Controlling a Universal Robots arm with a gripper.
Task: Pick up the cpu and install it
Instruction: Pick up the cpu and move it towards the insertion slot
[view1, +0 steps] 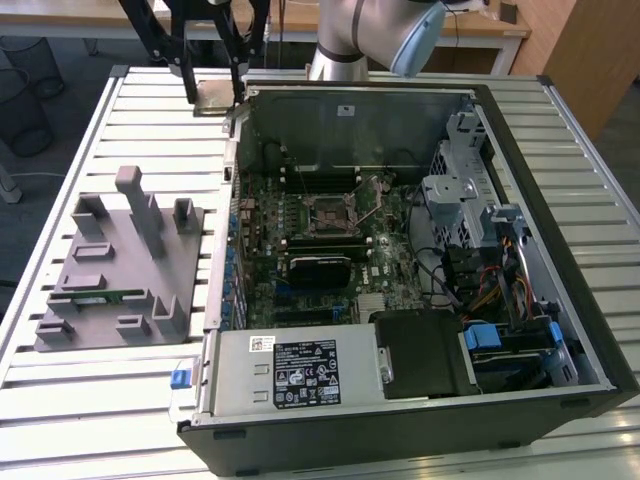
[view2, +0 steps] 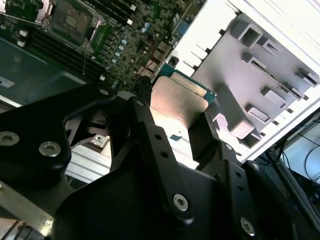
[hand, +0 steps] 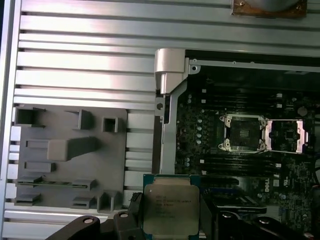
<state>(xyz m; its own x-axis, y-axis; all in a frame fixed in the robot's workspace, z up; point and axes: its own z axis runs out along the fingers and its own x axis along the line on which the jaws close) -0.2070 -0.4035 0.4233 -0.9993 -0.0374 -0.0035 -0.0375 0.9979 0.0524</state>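
Black 2-finger gripper (view2: 175, 122): jaws clamped on the cpu (hand: 170, 205), a small flat square chip with a pale silver metal top and thin green rim, pinched at 2 opposite edges. In the exterior view we see the cpu (view1: 217, 97) held over the slatted aluminium table (view1: 90, 400), just outside a corner of the open black computer case (view1: 600, 340). The square motherboard socket (hand: 243, 132) has its frame swung open and sits well apart from the chip. A grey moulded plastic tray (view1: 120, 270) lies beside the case.

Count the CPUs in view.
1. The cpu is clamped in the gripper, held near a corner of the open case. The motherboard socket stands open and bare. More could be hidden elsewhere in the case.
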